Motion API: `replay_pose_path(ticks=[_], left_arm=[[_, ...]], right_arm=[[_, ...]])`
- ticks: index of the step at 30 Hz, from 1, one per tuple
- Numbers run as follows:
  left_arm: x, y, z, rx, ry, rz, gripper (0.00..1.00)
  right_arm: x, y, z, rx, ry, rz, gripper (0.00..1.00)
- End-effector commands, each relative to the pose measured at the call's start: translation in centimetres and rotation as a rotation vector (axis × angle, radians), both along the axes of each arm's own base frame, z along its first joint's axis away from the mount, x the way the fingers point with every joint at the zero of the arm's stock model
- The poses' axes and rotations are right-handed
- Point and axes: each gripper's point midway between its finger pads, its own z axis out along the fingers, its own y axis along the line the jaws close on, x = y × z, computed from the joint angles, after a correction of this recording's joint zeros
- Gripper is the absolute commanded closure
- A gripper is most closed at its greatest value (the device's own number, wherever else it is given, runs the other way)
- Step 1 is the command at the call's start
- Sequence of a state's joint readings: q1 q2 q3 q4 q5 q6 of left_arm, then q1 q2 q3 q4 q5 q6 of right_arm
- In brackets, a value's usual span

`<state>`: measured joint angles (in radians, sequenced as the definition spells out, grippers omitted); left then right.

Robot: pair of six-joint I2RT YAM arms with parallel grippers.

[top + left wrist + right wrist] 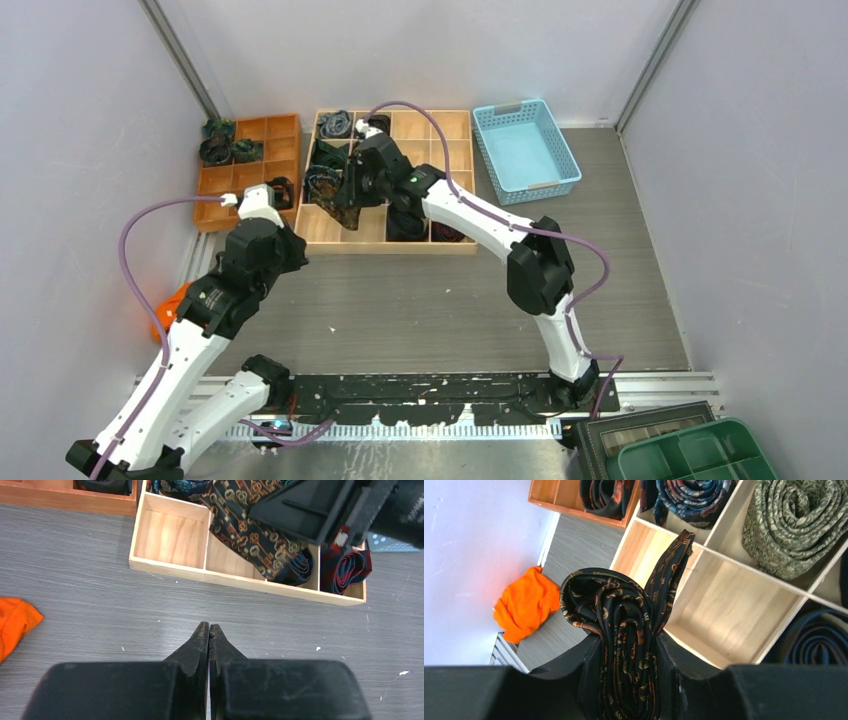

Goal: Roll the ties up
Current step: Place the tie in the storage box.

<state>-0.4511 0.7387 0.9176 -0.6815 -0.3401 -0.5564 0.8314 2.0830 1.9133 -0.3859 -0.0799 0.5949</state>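
Observation:
My right gripper [628, 639] is shut on a dark tie with a gold and orange pattern [624, 605], bunched in folds between the fingers. It holds the tie above the light wooden compartment box [390, 245], and the tail hangs above the front compartments [250, 530]. My left gripper [210, 626] is shut and empty, high over the grey table just in front of that box. Rolled ties lie in other compartments: a green paisley one [794, 525], a blue-teal one [694, 497], a dark navy one [819, 640] and a red and navy one [347, 565].
An orange cloth lump [170, 300] lies at the left table edge beside my left arm. A darker orange-brown tray [250, 170] holding rolled ties stands left of the light box. A blue basket [525, 150] stands at the back right. A green bin [700, 455] is at the near right corner.

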Motion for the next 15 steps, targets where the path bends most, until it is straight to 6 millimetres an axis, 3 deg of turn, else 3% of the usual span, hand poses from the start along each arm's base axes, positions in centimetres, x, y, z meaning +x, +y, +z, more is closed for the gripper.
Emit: replay_pose_path(ticks=[1, 8, 15], left_arm=[[0.0, 0.6, 1.8, 0.015, -0.048, 0.009, 1.00], [0.0, 0.8, 1.7, 0.023, -0.058, 0.013, 1.00], [0.2, 0.5, 0.9, 0.020, -0.042, 0.004, 1.00]], right_arm=[[2.9, 0.1, -0.4, 0.025, -0.001, 0.002, 0.99], [4.8, -1.1, -7.0, -0.036, 0.064, -0.013, 0.99], [4.4, -2.7, -12.0, -0.149, 0.118, -0.022, 0.99]])
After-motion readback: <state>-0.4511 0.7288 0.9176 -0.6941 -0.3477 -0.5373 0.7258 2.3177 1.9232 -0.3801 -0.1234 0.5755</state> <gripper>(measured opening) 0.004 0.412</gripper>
